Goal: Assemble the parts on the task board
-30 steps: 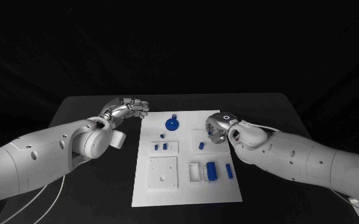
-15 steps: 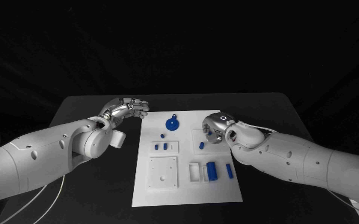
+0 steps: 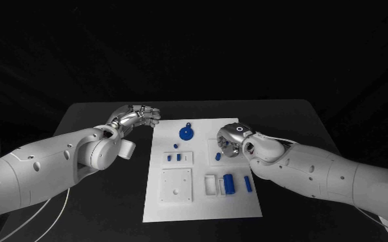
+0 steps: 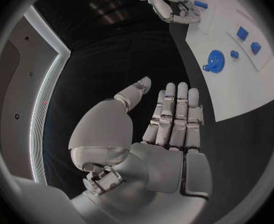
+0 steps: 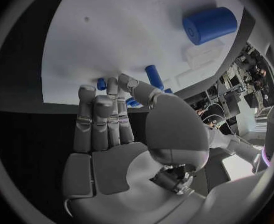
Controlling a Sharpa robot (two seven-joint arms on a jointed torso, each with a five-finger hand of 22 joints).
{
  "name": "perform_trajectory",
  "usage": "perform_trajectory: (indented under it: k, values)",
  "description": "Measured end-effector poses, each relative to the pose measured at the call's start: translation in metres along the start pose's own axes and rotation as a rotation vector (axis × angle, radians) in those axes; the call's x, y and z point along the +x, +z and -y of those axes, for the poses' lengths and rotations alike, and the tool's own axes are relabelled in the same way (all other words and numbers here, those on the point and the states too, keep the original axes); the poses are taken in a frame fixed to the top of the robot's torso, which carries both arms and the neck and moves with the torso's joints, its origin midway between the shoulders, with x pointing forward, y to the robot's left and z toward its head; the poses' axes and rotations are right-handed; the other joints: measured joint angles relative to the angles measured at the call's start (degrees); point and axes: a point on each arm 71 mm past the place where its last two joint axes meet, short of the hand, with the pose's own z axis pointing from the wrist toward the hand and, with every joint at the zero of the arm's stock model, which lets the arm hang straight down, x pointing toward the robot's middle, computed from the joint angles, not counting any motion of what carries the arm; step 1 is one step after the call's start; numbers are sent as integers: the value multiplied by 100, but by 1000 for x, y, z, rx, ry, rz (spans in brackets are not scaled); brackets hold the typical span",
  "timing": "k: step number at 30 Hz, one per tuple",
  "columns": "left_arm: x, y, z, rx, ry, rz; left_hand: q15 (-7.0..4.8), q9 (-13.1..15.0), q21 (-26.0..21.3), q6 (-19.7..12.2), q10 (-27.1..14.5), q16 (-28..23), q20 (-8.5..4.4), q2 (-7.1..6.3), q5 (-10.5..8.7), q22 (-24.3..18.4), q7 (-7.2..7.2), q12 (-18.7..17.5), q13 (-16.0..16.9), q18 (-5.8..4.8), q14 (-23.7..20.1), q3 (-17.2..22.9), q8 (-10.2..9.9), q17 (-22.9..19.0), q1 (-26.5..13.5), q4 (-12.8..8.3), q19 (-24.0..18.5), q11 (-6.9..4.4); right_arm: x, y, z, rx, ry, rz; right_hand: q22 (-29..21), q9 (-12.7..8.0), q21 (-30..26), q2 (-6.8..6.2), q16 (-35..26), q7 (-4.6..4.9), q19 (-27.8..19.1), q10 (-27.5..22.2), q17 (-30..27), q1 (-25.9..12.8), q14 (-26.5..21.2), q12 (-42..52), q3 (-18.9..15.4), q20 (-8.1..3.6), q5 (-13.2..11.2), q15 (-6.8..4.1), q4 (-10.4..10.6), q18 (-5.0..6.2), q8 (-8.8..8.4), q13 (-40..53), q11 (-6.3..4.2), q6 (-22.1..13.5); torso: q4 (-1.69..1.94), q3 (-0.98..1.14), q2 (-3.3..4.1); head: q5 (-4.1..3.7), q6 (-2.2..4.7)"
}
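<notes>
The white task board (image 3: 185, 211) lies in the middle of the black table. A blue gear (image 3: 186, 134) sits near its far edge and appears again as the gear (image 4: 214, 62). Three small blue pieces (image 3: 174, 157) lie left of centre and two small blue pieces lie right of centre. Toward the near right lie a blue cylinder (image 3: 230, 184) and a thin blue peg (image 3: 247, 184). My right hand (image 3: 230, 139) is down at the board's right side, just beyond the nearer of those two pieces, its fingers (image 5: 102, 122) held out and empty. My left hand (image 3: 135, 116) hangs left of the board with its fingers (image 4: 174, 117) straight, holding nothing.
White raised blocks (image 3: 176, 185) and slots (image 3: 210, 186) stand on the near half of the board. Bare black table (image 3: 105, 208) runs along the board's left and right sides. The blue cylinder (image 5: 209, 25) and a peg (image 5: 153, 76) lie ahead of my right hand's fingertips.
My right hand has drifted a little to the left, further over the board's right side. The left hand and the parts have stayed put.
</notes>
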Motion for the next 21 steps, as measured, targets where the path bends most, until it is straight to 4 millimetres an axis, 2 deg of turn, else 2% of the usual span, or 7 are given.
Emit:
perform_trajectory:
  k: [5,6,9,12,15,17,21]
  values:
    - [0,0,0,-2,0,0,0,-4,0,0,-21,-17,0,0,0,0,0,0,-7,-2,0,-13,0,1,0,-13,0,21,1,0,2,1,7,8,0,-4,0,0,0,-8,10,15,-4,0,0,-1,32,-10,0,0,32,8,-5,29,20,8,-3,-1,-2,-2,10]
    - [0,0,0,-2,0,0,0,-4,0,0,-21,-18,0,0,0,5,0,0,-7,-2,0,-13,-4,5,0,-13,0,21,1,0,2,0,13,11,0,-22,0,-28,0,3,11,-48,-9,-28,-6,-32,51,-10,0,7,51,8,-51,29,81,-3,-3,-2,-3,-2,13]
    - [0,0,0,-3,0,0,0,-4,0,0,-21,-19,0,0,0,5,0,0,-7,6,0,-13,-4,5,0,-13,0,21,2,-1,3,-1,29,17,0,-97,0,-198,0,107,11,-270,-16,-141,4,-185,30,-10,0,129,81,8,-208,29,126,-282,-5,-1,-3,-4,19]
    - [0,0,0,-3,0,0,0,-4,0,0,-21,-42,0,0,0,4,0,0,-13,55,0,-13,-4,5,0,-13,0,21,2,-3,5,-2,49,26,1,-148,0,-424,0,104,11,-400,-15,-183,53,-273,-50,-10,0,271,161,8,-322,29,61,-400,-5,-2,-4,-10,25]
    - [0,0,0,-4,0,0,0,-4,0,0,-21,-42,0,0,0,4,0,0,-13,57,0,-13,-4,5,0,-13,0,21,3,-5,6,-4,63,35,5,-158,0,-507,0,113,5,-469,-15,-173,65,-460,-96,-15,0,349,207,8,-337,29,27,-431,-5,-2,-3,-14,27]
    - [0,0,0,-4,0,1,0,-4,0,0,-21,-42,0,0,0,4,0,0,-13,56,0,-13,-4,5,0,-13,0,21,2,-5,7,-4,69,43,5,-159,0,-506,-1,255,-13,-743,-15,-173,58,-695,-97,-29,0,397,208,-82,-338,-162,219,-674,-3,-1,-4,-15,27]
    - [-1,0,0,-4,0,1,0,-4,0,0,-21,-41,0,0,0,5,0,0,-12,56,0,-13,-4,10,0,-13,0,21,2,-7,9,-2,82,55,4,-158,0,-554,-1,277,-12,-797,-21,-125,51,-700,-111,-31,0,408,222,-110,-338,-255,273,-736,-3,-3,-3,-20,37]
